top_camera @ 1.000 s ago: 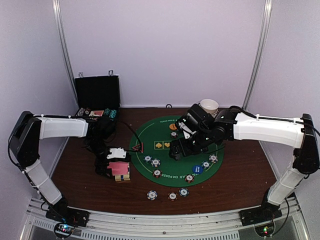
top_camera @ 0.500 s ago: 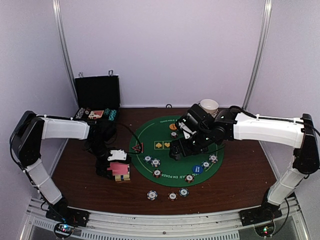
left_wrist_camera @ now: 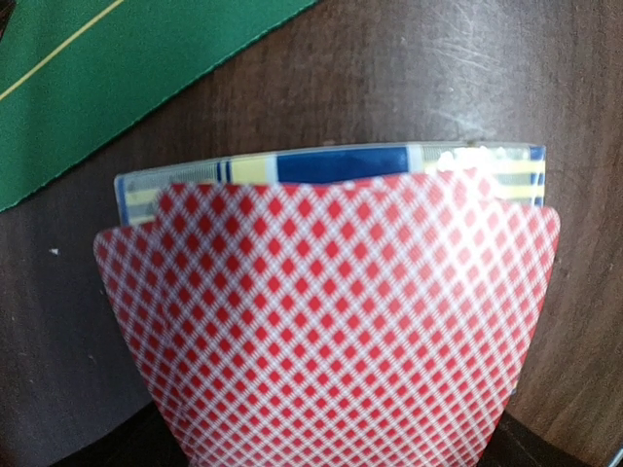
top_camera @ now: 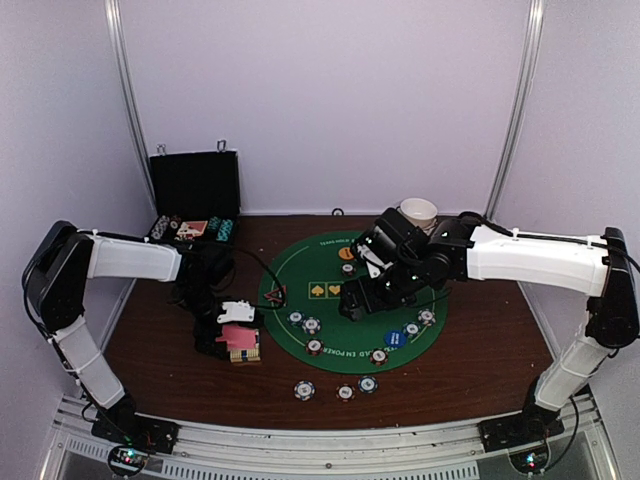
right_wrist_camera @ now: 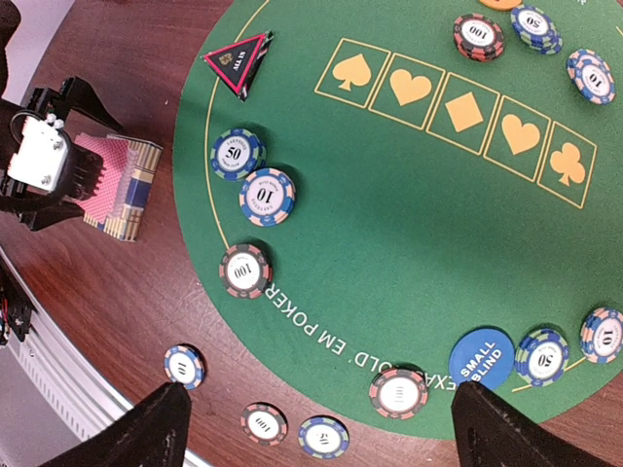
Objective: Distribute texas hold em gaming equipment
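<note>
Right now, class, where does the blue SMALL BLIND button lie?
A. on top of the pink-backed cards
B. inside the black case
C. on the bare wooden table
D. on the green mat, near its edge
D: the blue button lies flat on the green mat, close to its curved border.

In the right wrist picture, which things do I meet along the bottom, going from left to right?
Off the mat: first chip, second chip, third chip; then on its edge: fourth chip, blue button, 50 chip, last chip.
</note>
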Robot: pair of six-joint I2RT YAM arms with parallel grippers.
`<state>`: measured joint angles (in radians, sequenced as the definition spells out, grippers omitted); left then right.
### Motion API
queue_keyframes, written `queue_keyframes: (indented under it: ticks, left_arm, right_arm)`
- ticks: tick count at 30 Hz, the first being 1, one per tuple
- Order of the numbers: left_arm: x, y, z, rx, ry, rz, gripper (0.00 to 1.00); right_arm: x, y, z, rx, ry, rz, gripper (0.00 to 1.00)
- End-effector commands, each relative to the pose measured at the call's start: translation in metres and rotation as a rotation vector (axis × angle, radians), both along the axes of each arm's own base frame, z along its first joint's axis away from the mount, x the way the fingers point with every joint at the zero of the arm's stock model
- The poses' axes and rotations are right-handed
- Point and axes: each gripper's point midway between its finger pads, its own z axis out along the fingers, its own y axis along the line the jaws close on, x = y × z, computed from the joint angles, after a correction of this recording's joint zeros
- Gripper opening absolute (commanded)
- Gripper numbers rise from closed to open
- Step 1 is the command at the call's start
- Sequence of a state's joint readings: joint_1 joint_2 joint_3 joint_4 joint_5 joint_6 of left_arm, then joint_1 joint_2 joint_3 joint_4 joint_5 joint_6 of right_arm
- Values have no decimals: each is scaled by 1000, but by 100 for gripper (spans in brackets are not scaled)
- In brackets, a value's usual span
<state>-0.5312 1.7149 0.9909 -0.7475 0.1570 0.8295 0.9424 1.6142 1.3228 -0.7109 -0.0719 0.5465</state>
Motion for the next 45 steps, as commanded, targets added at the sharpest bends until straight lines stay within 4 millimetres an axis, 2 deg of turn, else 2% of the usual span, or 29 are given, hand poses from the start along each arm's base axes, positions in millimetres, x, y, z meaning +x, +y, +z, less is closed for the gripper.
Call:
queue_keyframes:
  ticks: [1, 13, 18, 28, 33, 37, 45]
  left_arm:
    - [-1, -1, -4, 1, -1, 12, 96]
    - [-6, 4, -6, 19, -10, 7, 78]
    - [-8, 4, -5, 15, -13, 5, 66]
    - [-7, 5, -6, 20, -24, 5, 25]
    - [-2, 4, 0, 17, -48, 18, 0]
    - [4, 0, 12, 1, -72, 30, 0]
    - [3, -7, 43, -46, -69, 31, 0]
  right_arm:
    - [-2, -4, 7, 13, -8, 3, 97]
    - [-3, -1, 3, 25, 3, 9, 93]
    - [-4, 1, 2, 29, 8, 11, 91]
    - [-4, 5, -1, 44, 22, 12, 88]
    - [-4, 8, -2, 51, 30, 17, 86]
    - [-4, 9, -1, 57, 31, 17, 85]
    - [-4, 11, 2, 72, 29, 10, 85]
